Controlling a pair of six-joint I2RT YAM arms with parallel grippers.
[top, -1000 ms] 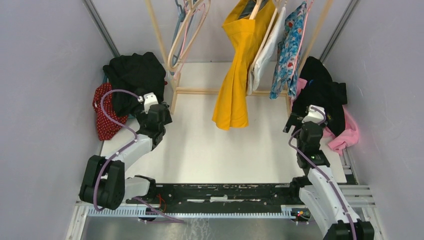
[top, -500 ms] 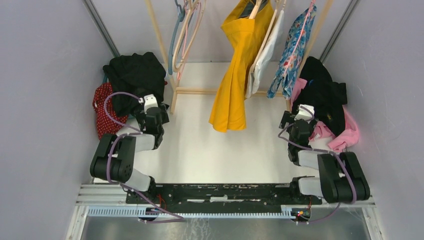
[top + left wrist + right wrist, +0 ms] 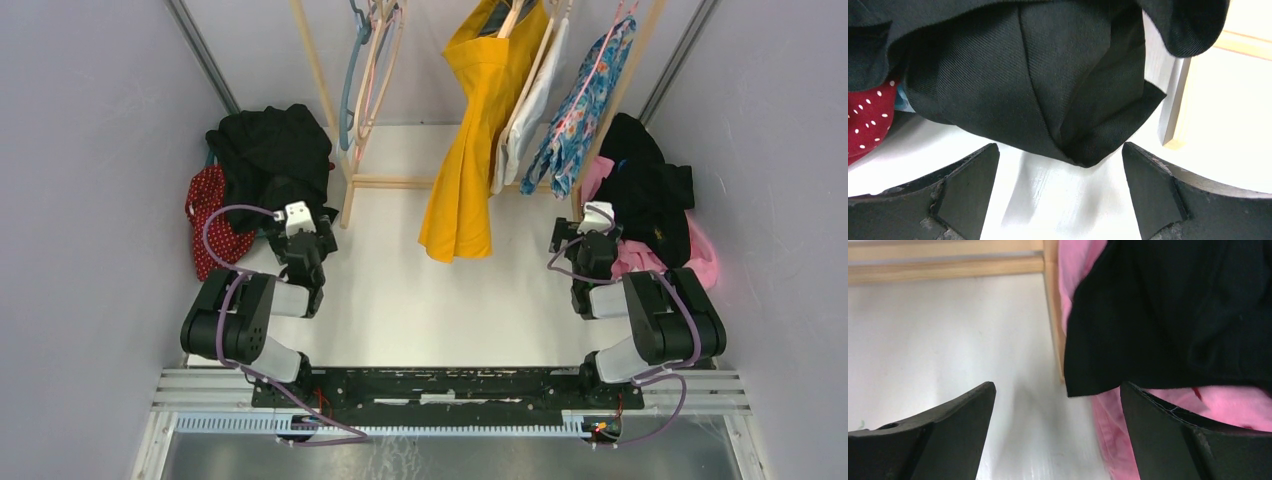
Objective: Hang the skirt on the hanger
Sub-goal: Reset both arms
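Apparently finished with hanging the blue floral skirt (image 3: 462, 170) from its hanger (image 3: 512, 18) on the wooden rack (image 3: 395, 182), folded low over the white surface (image 3: 400, 290) with left end effector (image 3: 1059, 150) and right end effector (image 3: 1057, 387) both spread open, empty, nothing evidently left to do.

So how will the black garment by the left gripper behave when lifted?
Probably floppy: the black garment lies in soft folds, so it should drape and sag. Its visible twill weave looks matte, likely not slippery. It lies over the red dotted cloth, which may drag along.
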